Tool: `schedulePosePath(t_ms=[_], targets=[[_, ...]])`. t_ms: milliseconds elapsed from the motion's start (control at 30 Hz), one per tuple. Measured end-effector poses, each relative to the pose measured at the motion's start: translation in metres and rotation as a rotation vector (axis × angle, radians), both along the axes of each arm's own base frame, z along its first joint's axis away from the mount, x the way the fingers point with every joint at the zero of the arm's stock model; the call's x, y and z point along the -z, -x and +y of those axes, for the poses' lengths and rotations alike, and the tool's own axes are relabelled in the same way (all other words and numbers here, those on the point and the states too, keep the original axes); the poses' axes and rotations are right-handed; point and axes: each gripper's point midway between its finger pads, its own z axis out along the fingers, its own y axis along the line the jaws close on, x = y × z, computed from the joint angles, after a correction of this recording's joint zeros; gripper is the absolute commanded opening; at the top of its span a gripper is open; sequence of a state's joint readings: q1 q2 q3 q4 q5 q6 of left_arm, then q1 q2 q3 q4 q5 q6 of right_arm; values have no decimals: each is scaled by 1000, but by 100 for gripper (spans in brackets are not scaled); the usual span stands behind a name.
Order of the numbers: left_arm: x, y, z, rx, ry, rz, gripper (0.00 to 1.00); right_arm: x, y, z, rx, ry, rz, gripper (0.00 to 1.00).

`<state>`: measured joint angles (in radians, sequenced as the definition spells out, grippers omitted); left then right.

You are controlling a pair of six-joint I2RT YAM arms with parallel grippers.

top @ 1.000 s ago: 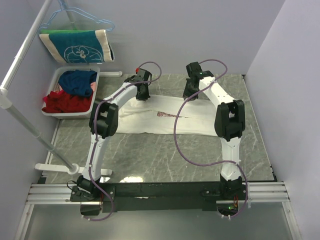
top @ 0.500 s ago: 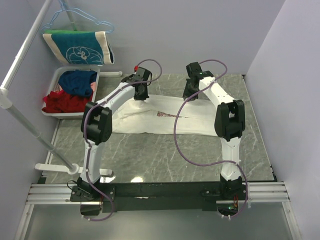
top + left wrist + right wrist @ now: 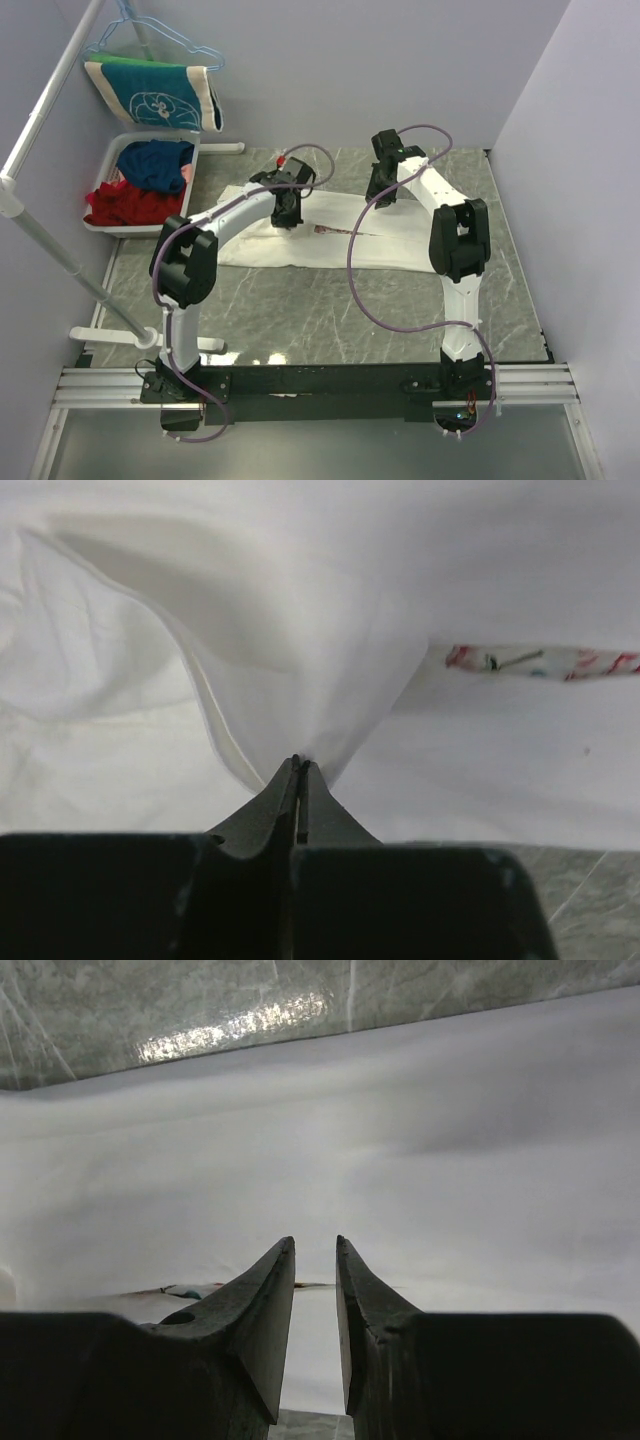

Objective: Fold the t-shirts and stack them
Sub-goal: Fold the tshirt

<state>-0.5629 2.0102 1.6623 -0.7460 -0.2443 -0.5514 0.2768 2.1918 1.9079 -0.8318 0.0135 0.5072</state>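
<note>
A cream-white t-shirt lies as a long band across the far half of the table, plain side up. A thin strip of its pink-and-blue print shows at a fold. My left gripper hangs over the shirt's left-middle, shut on a pinched peak of its cloth. In the left wrist view that t-shirt rises in a tent from the left gripper. My right gripper sits at the shirt's far edge. In the right wrist view the right gripper is open just above the t-shirt, holding nothing.
A grey basket with blue and red clothes stands at the far left. A teal-and-cream cloth hangs on a hanger above it. A white rail slants along the left side. Walls close in at the back and right.
My left gripper has moved up and nearer, lifting a pinched peak of the shirt's cloth. The right arm has stayed put.
</note>
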Motion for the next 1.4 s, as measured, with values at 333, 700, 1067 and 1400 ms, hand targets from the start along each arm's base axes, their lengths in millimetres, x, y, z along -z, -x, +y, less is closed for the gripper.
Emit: schedulePosePath(t_ms=[333, 700, 1067, 1400], targets=[[16, 72, -13, 48, -35, 103, 36, 0, 1, 1, -2, -3, 6, 31], [-12, 59, 6, -54, -84, -17, 59, 0, 4, 6, -19, -32, 17, 31], [6, -17, 40, -217, -64, -11, 48, 0, 4, 8, -23, -39, 19, 32], [53, 11, 71, -247, -111, 127, 40, -1, 4, 8, -23, -39, 17, 32]])
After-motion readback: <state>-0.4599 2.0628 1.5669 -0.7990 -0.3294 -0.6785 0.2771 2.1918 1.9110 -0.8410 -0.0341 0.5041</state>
